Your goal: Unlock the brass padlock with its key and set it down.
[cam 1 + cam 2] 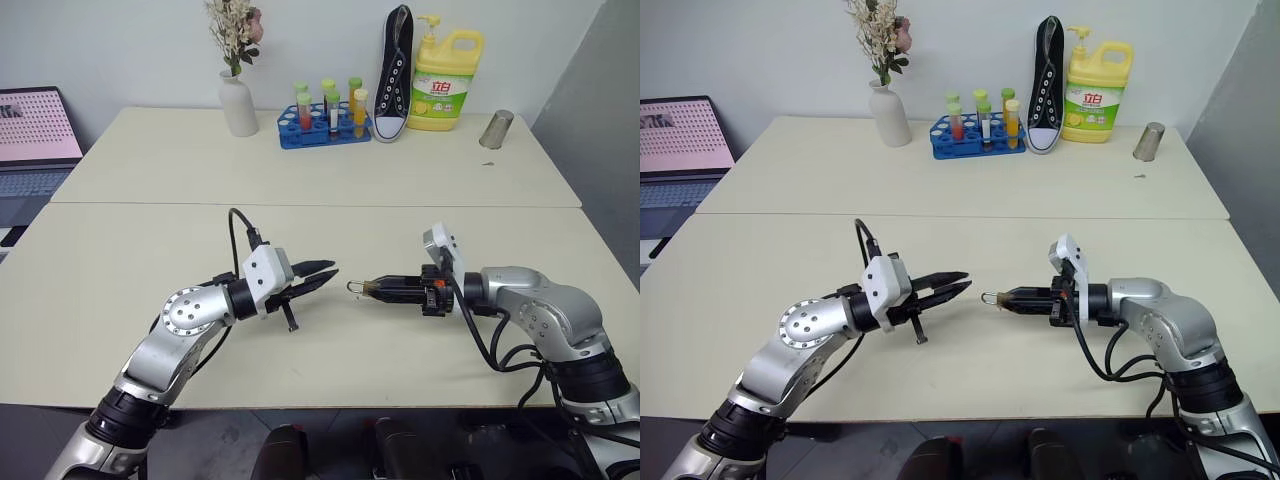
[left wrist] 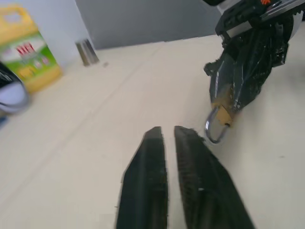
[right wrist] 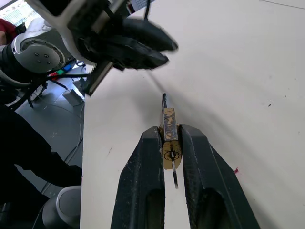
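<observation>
Your right gripper [image 1: 385,290] clamps the padlock [image 1: 367,289] above the near table [image 1: 120,300]: a tiny brass body with a thin silver shackle [image 1: 354,289]. It lies level, long axis along the fingers, shackle toward the left gripper [image 1: 322,277], which is slightly open, empty, near it but apart.

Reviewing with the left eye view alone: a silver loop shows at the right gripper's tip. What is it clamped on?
Observer: In the right wrist view the right gripper is shut on a tiny gold-coloured brass padlock, its flat sides against the fingers.
Reviewer: Is the keyhole end visible?
Observer: Yes, it faces that wrist camera, set back between the fingers.
Reviewer: Is the left gripper carrying a key?
Observer: In the left wrist view the left gripper is slightly open, nothing visible between its fingers.
</observation>
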Available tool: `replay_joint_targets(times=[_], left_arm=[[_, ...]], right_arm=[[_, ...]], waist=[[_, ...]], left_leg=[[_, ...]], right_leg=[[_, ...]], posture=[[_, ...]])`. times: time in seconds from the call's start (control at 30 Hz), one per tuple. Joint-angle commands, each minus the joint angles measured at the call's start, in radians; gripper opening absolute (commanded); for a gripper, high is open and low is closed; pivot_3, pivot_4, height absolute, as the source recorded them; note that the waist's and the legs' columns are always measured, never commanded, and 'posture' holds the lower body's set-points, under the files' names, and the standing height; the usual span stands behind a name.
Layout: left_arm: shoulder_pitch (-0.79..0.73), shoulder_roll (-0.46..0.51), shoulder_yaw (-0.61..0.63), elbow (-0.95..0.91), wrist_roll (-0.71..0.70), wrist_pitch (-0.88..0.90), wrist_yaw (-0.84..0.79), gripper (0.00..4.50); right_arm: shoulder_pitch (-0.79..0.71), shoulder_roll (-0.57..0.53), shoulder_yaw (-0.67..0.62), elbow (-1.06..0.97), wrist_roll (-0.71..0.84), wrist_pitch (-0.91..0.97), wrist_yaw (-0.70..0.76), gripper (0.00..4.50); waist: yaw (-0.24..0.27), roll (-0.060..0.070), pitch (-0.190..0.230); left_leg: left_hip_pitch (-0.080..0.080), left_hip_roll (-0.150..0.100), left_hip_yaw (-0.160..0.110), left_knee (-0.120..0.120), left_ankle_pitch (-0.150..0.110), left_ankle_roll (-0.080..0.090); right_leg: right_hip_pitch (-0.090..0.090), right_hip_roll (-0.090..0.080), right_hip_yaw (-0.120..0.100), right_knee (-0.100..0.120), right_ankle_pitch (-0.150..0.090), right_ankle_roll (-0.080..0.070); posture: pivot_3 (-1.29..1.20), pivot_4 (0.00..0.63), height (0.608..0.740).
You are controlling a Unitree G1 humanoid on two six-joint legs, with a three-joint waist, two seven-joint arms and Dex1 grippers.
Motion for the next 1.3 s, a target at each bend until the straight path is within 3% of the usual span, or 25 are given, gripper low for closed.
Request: replay_joint_targets(times=[0.03, 0.4, 0.9, 1.3], left_arm=[[-0.022, -0.023, 0.008, -0.004, -0.008, 0.043, -0.05, 0.0], [-0.021, -0.095, 0.023, -0.017, 0.017, 0.103, -0.078, 0.0], [0.009, -0.082, 0.06, -0.15, -0.054, 0.227, -0.12, 0.0], [-0.041, -0.148, 0.119, -0.154, -0.084, 0.295, -0.062, 0.0]], right_arm=[[-0.015, -0.004, -0.038, -0.048, 0.021, -0.011, 0.009, 0.17], [-0.005, -0.001, -0.042, -0.06, 0.03, -0.001, 0.004, 0.17], [-0.009, 0.001, -0.031, -0.033, 0.014, -0.015, 0.008, 0.17], [-0.007, -0.001, -0.021, -0.033, 0.011, -0.016, 0.016, 0.17]], waist=[[0.0, 0.0, 0.0], [0.0, 0.0, 0.0], [0.0, 0.0, 0.0], [0.0, 0.0, 0.0]], left_leg=[[0.0, 0.0, 0.0, 0.0, 0.0, 0.0], [0.0, 0.0, 0.0, 0.0, 0.0, 0.0], [0.0, 0.0, 0.0, 0.0, 0.0, 0.0], [0.0, 0.0, 0.0, 0.0, 0.0, 0.0]], right_leg=[[0.0, 0.0, 0.0, 0.0, 0.0, 0.0], [0.0, 0.0, 0.0, 0.0, 0.0, 0.0], [0.0, 0.0, 0.001, 0.0, 0.0, 0.0], [0.0, 0.0, 0.001, 0.0, 0.0, 0.0]], posture=[[0.0, 0.15, 0.74], [0.0, 0.15, 0.74], [0.0, 0.15, 0.74], [0.0, 0.15, 0.74]])
